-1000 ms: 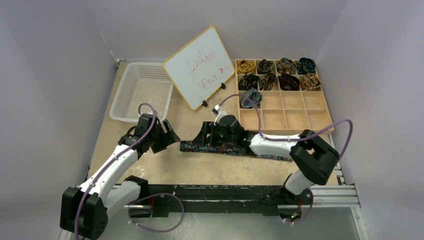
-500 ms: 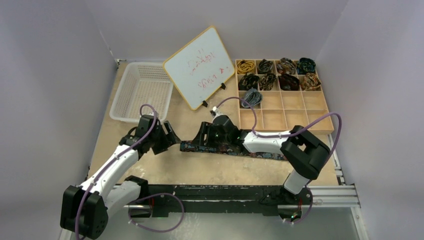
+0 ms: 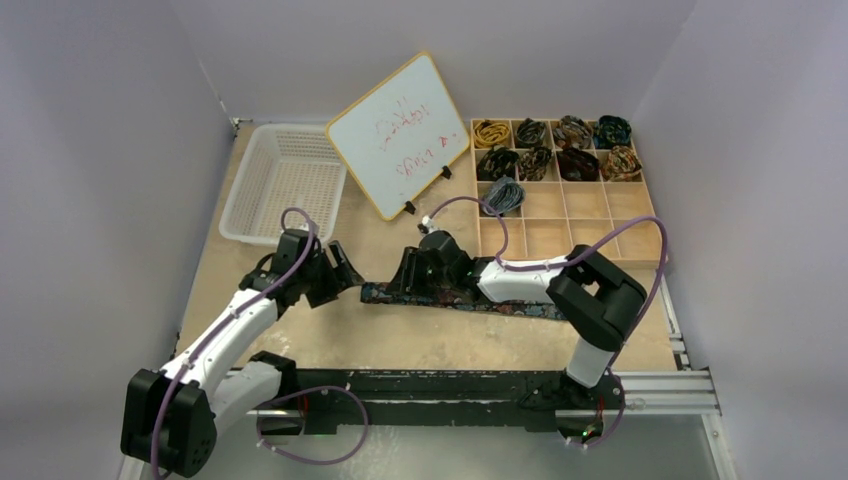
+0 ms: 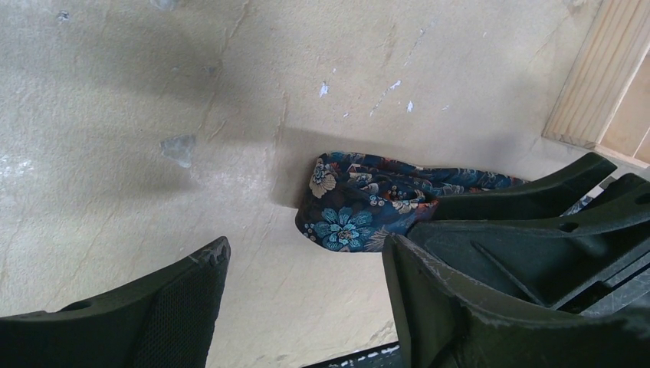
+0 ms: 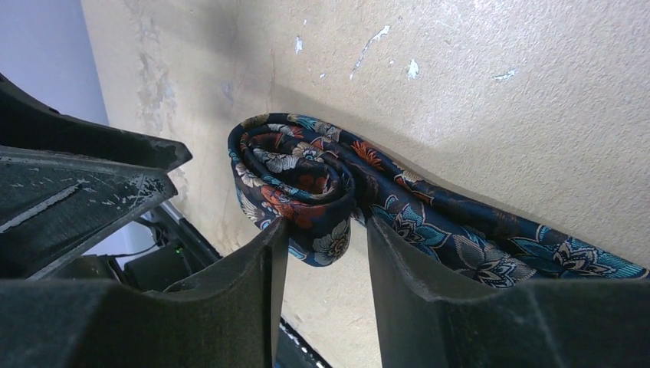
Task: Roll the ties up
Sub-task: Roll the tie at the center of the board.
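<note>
Right gripper (image 5: 326,230) jaws narrower than a second ago, now closing on coiled end of navy floral tie (image 5: 299,180): rolling begun. Left gripper (image 4: 306,245) spread, just beside that coil.

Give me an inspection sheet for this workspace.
Surface: table worn, with white chip marks.
Job's things: tie lying flat, one end rolled; nine coils in tray.
Clutter: whiteboard, basket.
End effectors: left end effector open, holding nothing, at the rolled end; right end effector closing on the rolled end.
Cables: purple cables loop off both arms.
Surroundings: plain walls.
</note>
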`<control>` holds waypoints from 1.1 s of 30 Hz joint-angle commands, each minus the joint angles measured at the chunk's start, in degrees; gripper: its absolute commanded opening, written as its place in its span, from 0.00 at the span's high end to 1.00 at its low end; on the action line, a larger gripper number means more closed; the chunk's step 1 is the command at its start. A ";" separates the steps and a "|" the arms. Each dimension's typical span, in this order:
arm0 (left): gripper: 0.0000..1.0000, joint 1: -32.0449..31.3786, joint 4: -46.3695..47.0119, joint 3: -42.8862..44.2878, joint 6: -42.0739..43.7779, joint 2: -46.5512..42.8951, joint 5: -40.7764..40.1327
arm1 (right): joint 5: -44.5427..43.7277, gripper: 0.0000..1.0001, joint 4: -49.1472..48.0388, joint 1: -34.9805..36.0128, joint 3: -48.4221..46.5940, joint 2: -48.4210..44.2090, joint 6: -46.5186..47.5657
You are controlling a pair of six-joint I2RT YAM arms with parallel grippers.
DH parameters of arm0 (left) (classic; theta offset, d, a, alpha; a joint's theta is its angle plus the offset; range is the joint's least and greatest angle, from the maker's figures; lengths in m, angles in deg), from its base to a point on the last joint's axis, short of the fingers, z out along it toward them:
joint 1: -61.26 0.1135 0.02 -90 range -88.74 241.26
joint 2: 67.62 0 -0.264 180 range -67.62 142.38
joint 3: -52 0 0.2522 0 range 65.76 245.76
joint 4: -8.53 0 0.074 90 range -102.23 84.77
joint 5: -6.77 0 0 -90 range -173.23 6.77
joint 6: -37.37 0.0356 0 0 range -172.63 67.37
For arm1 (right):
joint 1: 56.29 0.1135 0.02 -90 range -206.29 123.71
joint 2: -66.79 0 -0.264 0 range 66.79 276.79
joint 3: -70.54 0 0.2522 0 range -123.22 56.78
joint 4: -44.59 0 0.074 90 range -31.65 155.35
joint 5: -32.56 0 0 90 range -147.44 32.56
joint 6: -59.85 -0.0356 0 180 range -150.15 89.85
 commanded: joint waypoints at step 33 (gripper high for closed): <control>0.32 0.38 25.91 -7.64 6.79 8.95 18.31 | -0.39 0.76 2.52 -2.58 3.62 1.75 0.28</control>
